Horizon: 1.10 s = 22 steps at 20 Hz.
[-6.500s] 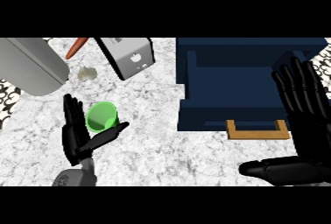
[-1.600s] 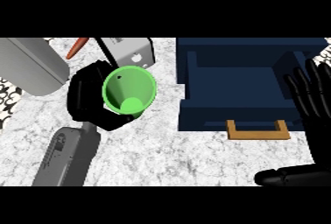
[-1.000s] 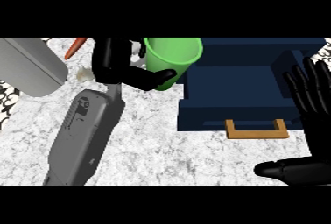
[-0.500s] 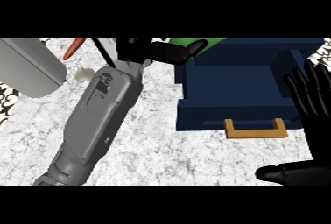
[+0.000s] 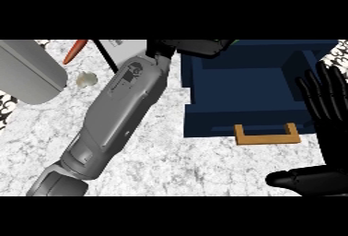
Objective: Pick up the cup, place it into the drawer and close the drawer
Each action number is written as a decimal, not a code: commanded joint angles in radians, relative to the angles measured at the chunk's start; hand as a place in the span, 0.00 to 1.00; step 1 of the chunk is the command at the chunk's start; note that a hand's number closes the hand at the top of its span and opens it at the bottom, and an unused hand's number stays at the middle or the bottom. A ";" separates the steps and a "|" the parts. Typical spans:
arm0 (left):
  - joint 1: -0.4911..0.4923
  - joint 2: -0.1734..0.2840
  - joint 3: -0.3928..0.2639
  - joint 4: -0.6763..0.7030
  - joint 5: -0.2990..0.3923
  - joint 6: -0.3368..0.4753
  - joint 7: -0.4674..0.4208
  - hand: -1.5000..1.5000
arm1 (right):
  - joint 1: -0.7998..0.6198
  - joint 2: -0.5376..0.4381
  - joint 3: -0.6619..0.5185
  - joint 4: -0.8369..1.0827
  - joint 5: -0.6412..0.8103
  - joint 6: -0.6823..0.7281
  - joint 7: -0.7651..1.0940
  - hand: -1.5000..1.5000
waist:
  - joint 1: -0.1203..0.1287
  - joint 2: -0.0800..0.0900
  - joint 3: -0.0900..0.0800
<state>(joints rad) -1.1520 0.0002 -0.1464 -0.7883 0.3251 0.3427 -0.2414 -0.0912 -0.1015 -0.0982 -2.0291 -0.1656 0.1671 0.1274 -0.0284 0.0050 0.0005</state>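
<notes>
My left forearm [image 5: 122, 115] stretches diagonally up the counter, and its hand [image 5: 194, 47] sits at the view's top edge over the back left corner of the open navy drawer [image 5: 224, 122]. The fingers are curled on the green cup, of which only a thin sliver [image 5: 234, 42] shows past the hand. The drawer stands pulled out, its wooden handle [image 5: 267, 136] facing me. My right hand [image 5: 327, 103] rests open at the right edge beside the drawer, fingers up and thumb low.
A large grey rounded appliance [image 5: 27, 69] fills the back left. Near it lie a red-orange utensil [image 5: 75, 50], a small pale lump [image 5: 86, 79] and a white box with a dark edge [image 5: 122, 48]. Marble counter [image 5: 170, 166] spreads in front of the drawer.
The left hand lifted the cup from the counter's left side and carried it up and right to the drawer's back corner, where it has nearly left the view. The right hand shifted slightly to the right.
</notes>
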 commanded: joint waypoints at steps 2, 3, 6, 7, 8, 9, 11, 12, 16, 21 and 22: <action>-0.100 0.000 -0.015 0.180 0.053 0.022 -0.058 1.00 | 0.030 -0.010 -0.001 -0.082 -0.025 -0.001 0.060 0.00 | -0.016 0.002 0.000; -0.095 0.000 -0.117 0.145 0.117 0.085 -0.032 1.00 | 0.016 0.026 0.038 -0.016 0.008 -0.006 0.007 0.00 | -0.017 0.002 0.000; -0.111 0.000 -0.160 0.232 0.170 0.085 -0.083 1.00 | 0.007 0.009 0.031 -0.014 -0.001 0.013 0.004 0.00 | -0.035 0.006 0.000; -0.096 0.000 -0.122 0.256 0.157 0.012 -0.101 1.00 | 0.011 -0.016 -0.017 -0.003 -0.034 0.029 -0.006 0.00 | -0.019 0.004 0.000; -0.105 0.000 -0.173 0.287 0.183 0.046 -0.113 1.00 | -0.025 0.011 0.029 0.015 0.012 0.002 -0.004 0.00 | -0.036 0.009 0.000; -0.108 0.000 -0.182 0.301 0.186 0.045 -0.132 1.00 | -0.055 -0.018 -0.015 -0.007 -0.027 0.001 0.034 0.00 | -0.037 0.009 0.000; -0.120 0.000 -0.217 0.328 0.188 0.038 -0.140 1.00 | -0.041 -0.009 -0.012 0.025 -0.007 -0.001 0.004 0.00 | -0.035 0.010 0.000; -0.168 0.000 -0.216 0.352 0.208 0.060 -0.108 1.00 | -0.062 0.001 0.022 0.024 -0.018 0.008 0.023 0.00 | -0.043 0.012 0.001; -0.153 0.000 -0.296 0.366 0.245 0.076 -0.119 1.00 | -0.087 -0.006 0.009 0.041 -0.024 0.006 0.027 0.00 | -0.066 0.016 0.001; -0.192 0.000 -0.353 0.438 0.225 0.114 -0.102 1.00 | -0.009 0.021 0.055 -0.009 -0.016 0.026 -0.006 0.00 | -0.089 0.021 0.002; -0.157 0.000 -0.371 0.444 0.226 0.097 -0.123 1.00 | -0.060 0.000 0.028 -0.002 -0.035 0.020 0.026 0.00 | -0.087 0.023 0.001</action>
<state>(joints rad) -1.3223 0.0001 -0.4638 -0.3779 0.5468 0.4268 -0.3515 -0.1265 -0.0921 -0.0617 -2.0262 -0.1796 0.1816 0.1391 -0.1005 0.0226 0.0019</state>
